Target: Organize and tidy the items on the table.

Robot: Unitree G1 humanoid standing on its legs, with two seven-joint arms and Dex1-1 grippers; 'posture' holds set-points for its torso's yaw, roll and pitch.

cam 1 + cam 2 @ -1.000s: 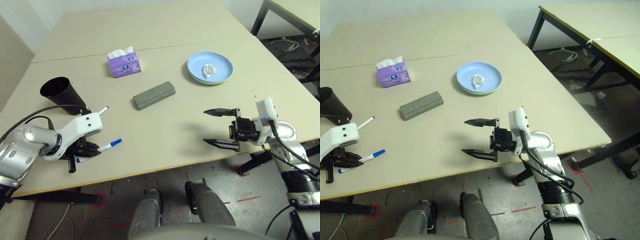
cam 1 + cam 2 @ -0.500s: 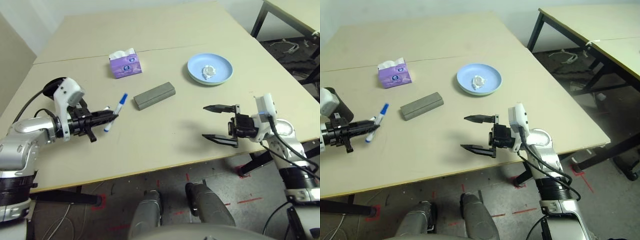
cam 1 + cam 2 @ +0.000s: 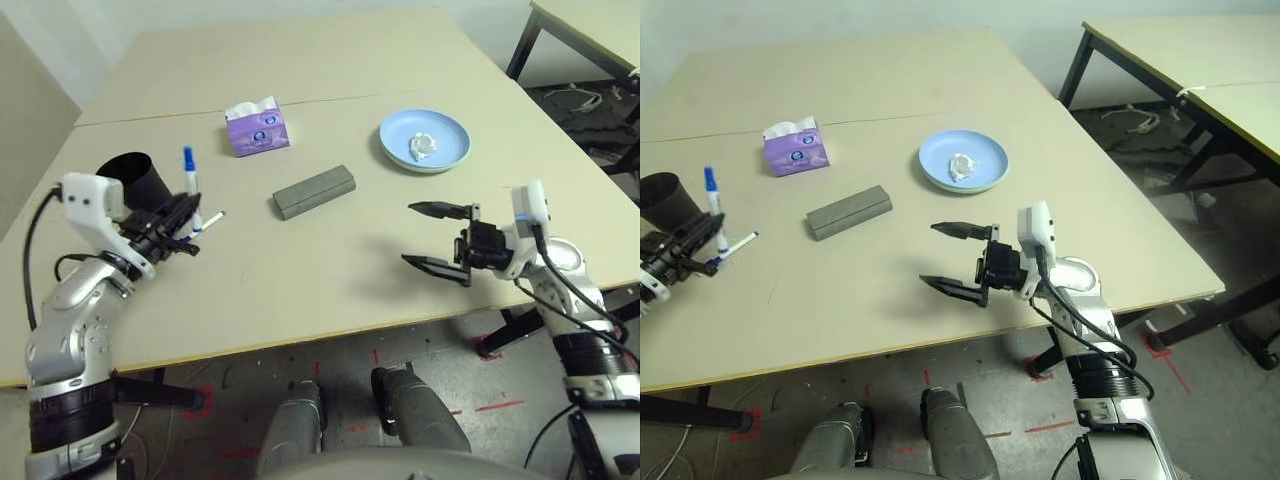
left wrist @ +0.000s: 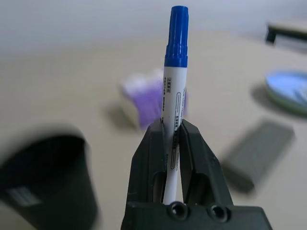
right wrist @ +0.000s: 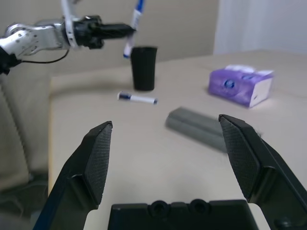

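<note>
My left gripper (image 3: pixel 183 212) is shut on a white marker (image 3: pixel 188 168), which stands upright with its blue cap on top, right beside the black cup (image 3: pixel 135 178). The left wrist view shows that marker (image 4: pixel 173 76) pinched between the fingers. A second marker (image 3: pixel 208 221) lies on the table (image 3: pixel 330 60) just below the gripper. The grey glasses case (image 3: pixel 314 191) lies mid-table. A paper wad (image 3: pixel 421 147) sits in the light-blue plate (image 3: pixel 447 128). My right gripper (image 3: pixel 432 236) hovers open over the near right part of the table, holding nothing.
A purple tissue box (image 3: pixel 259 127) stands behind the case, near the thin seam. Another table's edge and legs (image 3: pixel 1140 60) stand at the far right. Bare tabletop lies between the case and my right gripper.
My left gripper lifted a marker off the table near the front edge, swung it up toward the cup and turned it upright. The right arm has barely moved.
</note>
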